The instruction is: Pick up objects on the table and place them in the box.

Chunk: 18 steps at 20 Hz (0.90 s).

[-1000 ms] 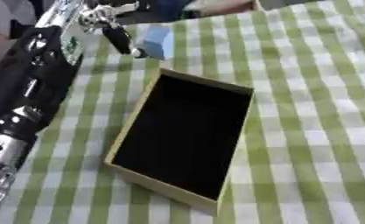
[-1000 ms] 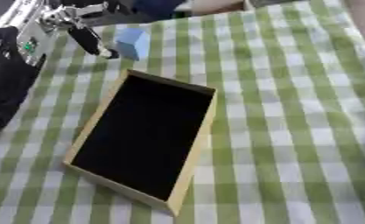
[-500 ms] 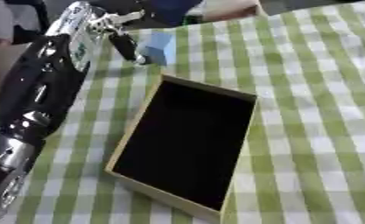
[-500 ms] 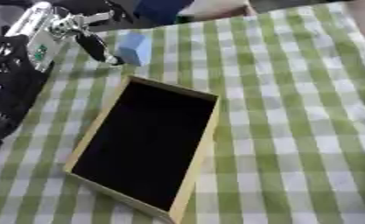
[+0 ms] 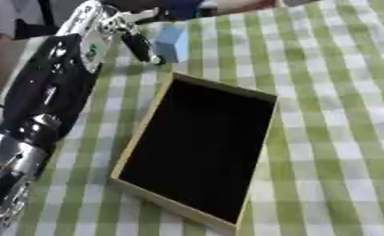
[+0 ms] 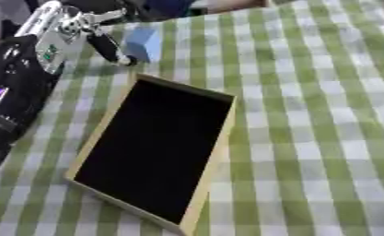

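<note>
At the far left of the table, left hand (image 5: 114,28) has its fingers (image 5: 140,46) extended downward and held together, tips just beside the light blue block (image 5: 172,43). Can't tell if they actually touch it; nothing is pinched or wrapped. Block sits upright on the green-and-white checked tablecloth (image 5: 340,115), just past the far corner of the box (image 5: 146,122). Box is a shallow open tray with tan walls and a black inside, lying askew mid-table, nothing visible in it. Left arm (image 5: 42,110), black with silver joints, runs up the left edge from the lower corner to the hand. Right hand isn't visible in either view.
</note>
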Tool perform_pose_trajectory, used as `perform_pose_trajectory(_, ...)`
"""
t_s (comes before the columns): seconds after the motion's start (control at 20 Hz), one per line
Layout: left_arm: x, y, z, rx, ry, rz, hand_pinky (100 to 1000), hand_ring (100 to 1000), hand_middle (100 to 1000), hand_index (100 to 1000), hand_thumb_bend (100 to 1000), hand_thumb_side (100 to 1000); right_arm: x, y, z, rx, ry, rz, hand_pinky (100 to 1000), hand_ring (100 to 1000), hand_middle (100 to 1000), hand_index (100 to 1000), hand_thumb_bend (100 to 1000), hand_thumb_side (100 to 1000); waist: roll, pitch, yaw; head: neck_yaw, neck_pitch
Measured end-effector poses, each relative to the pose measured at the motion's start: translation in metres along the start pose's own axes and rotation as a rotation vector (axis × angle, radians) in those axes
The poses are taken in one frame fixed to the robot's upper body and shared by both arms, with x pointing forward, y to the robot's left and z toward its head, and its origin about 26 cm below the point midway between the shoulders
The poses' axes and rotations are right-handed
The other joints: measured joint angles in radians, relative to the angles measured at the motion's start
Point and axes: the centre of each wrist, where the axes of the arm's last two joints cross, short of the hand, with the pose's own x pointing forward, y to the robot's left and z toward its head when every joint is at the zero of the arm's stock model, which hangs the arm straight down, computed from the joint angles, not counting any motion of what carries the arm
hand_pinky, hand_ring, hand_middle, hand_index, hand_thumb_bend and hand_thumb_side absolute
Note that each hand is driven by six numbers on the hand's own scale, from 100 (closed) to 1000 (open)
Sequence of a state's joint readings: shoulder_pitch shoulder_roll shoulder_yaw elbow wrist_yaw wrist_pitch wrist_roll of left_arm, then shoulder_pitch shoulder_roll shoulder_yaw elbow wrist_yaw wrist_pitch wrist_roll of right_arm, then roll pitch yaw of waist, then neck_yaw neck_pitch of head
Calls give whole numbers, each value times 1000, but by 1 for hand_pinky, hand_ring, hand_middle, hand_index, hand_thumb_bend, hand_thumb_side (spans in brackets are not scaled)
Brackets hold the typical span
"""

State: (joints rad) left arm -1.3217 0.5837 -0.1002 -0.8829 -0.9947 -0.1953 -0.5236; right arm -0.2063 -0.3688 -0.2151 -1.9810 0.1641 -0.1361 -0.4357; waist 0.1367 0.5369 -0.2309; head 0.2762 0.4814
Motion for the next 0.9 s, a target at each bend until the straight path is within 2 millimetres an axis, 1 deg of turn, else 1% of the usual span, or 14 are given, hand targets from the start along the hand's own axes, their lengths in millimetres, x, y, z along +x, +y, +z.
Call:
perform_pose_trajectory(0.3, -3, 5, 2, 37, 16, 6, 848, 877, 869, 908, 438, 144, 1, 1, -1, -2, -2, -4, 667, 714, 612, 819, 100, 1000, 3, 11, -4, 13, -10)
perform_pose_trajectory(0.55, -7, 8, 5, 40, 29, 14, 833, 870, 859, 903, 412, 134, 1, 1, -1, -3, -3, -5, 666, 714, 611, 818, 100, 1000, 7, 24, -10, 25, -29)
perform_pose_trajectory(0.65, -9, 10, 6, 39, 38, 17, 807, 848, 831, 888, 380, 136, 1, 2, -2, -3, -5, -8, 666, 714, 611, 818, 100, 1000, 10, 29, -12, 29, -35)
perform_pose_trajectory(0.75, -11, 10, 6, 34, 46, 23, 799, 835, 822, 879, 374, 132, 2, 2, -3, -3, -7, -10, 666, 714, 611, 817, 100, 1000, 10, 33, -14, 30, -37)
perform_pose_trajectory(0.9, -11, 11, 7, 34, 47, 28, 771, 805, 766, 855, 333, 128, 2, 3, -2, 1, -6, -13, 666, 715, 611, 817, 100, 1000, 10, 36, -16, 34, -44)
